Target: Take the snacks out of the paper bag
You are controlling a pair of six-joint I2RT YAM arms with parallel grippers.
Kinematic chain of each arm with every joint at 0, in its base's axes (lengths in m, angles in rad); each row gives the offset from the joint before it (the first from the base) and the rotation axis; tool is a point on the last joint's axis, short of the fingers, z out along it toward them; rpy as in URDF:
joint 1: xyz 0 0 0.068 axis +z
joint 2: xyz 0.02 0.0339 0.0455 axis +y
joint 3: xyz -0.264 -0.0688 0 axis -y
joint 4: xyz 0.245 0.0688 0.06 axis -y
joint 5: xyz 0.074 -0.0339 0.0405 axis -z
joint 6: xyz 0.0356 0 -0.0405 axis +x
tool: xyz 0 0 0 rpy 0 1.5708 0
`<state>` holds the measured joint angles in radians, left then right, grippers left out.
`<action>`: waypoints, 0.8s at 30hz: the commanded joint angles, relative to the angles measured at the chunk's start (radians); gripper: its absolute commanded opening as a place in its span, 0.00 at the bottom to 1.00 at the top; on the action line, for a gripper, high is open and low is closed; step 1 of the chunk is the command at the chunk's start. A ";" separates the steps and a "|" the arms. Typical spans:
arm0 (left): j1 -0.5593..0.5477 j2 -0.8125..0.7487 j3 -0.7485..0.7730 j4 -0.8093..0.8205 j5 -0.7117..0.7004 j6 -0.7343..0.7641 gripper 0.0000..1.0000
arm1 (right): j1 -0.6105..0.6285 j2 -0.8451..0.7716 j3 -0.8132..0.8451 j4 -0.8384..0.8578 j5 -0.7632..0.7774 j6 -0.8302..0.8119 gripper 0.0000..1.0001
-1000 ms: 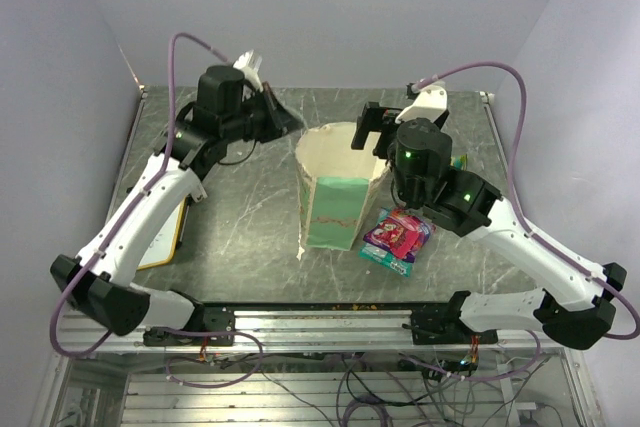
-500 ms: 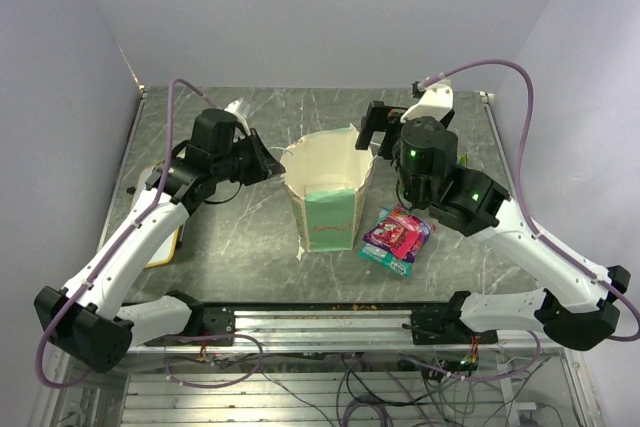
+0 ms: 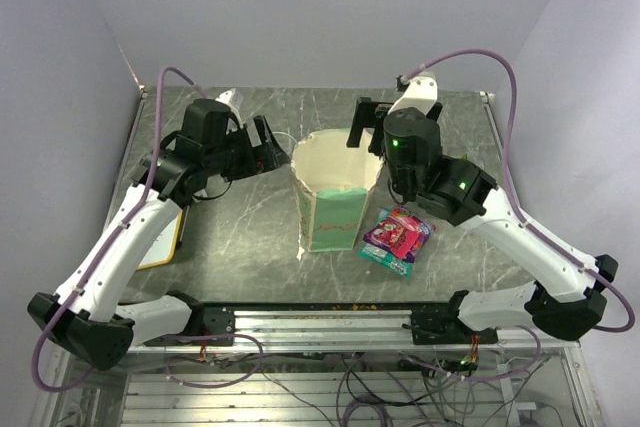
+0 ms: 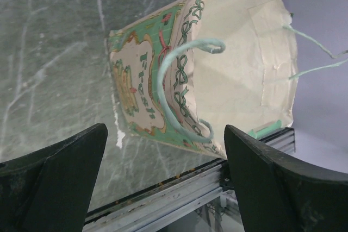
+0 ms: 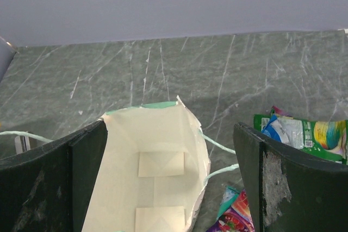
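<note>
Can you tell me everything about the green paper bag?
The paper bag is green with printed ribbons and letters outside, cream-white inside. It looks like thin, slightly creased paper, with pale string handles. It stands upright, top open, on the table. The left end effector and right end effector hang open near it, neither gripping it.

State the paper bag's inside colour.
Cream-white; the paper bag shows it best in the right wrist view.

Light was even & diffuse, from overhead. Bench (image 3: 250,222) showed faint sheen; a soft shadow lay under the left arm (image 3: 125,242) nr the left edge. Top view was sharp w/ slight wide-angle bend at edges. In wrist view, left pincer (image 4: 166,134) fingers (image 4: 54,183) were dark, slightly soft.
</note>
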<state>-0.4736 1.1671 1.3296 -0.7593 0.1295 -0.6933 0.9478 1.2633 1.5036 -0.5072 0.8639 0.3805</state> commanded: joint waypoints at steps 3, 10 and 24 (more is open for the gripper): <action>0.015 -0.023 0.220 -0.192 -0.194 0.069 0.99 | -0.005 0.017 0.100 -0.082 0.017 -0.031 1.00; 0.017 0.038 0.637 -0.235 -0.380 0.176 0.99 | -0.005 -0.008 0.241 -0.097 0.013 -0.143 1.00; 0.016 -0.107 0.753 0.059 -0.510 0.364 0.99 | -0.005 -0.034 0.440 0.072 -0.014 -0.301 1.00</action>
<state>-0.4644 1.0592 2.0598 -0.7784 -0.3206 -0.3950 0.9470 1.2251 1.9224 -0.4816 0.8574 0.1261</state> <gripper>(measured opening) 0.992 0.999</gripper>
